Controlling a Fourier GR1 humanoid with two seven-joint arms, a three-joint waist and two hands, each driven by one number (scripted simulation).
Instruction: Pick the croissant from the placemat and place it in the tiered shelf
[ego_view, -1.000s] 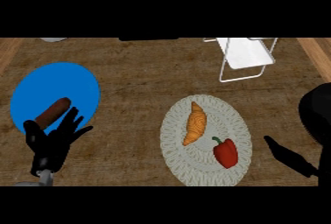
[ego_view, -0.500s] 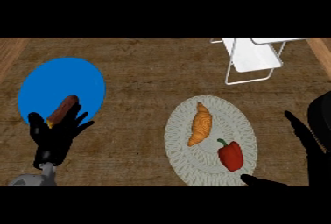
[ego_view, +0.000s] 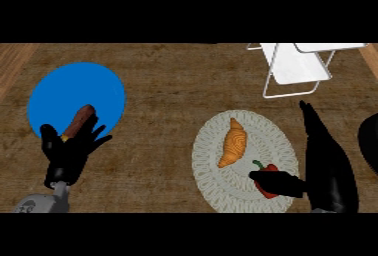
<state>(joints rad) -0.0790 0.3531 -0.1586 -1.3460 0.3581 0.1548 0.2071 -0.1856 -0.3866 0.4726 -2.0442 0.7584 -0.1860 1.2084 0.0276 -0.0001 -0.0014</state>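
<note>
Over the placemat's (ego_view: 214, 170) right side the right hand (ego_view: 325, 165) has moved in from the edge, its thumb now across the red pepper (ego_view: 264, 176). Left of it the croissant (ego_view: 234, 149), golden and ridged, lies untouched on the placemat, well below the white tiered shelf (ego_view: 295, 70). Its fingers are straight and released. Beside the blue plate (ego_view: 74, 95) the left hand (ego_view: 68, 155) rests, fingers spread.

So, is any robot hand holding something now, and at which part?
Nothing is held. The right robot hand is open over the red pepper; the left robot hand rests open.
</note>
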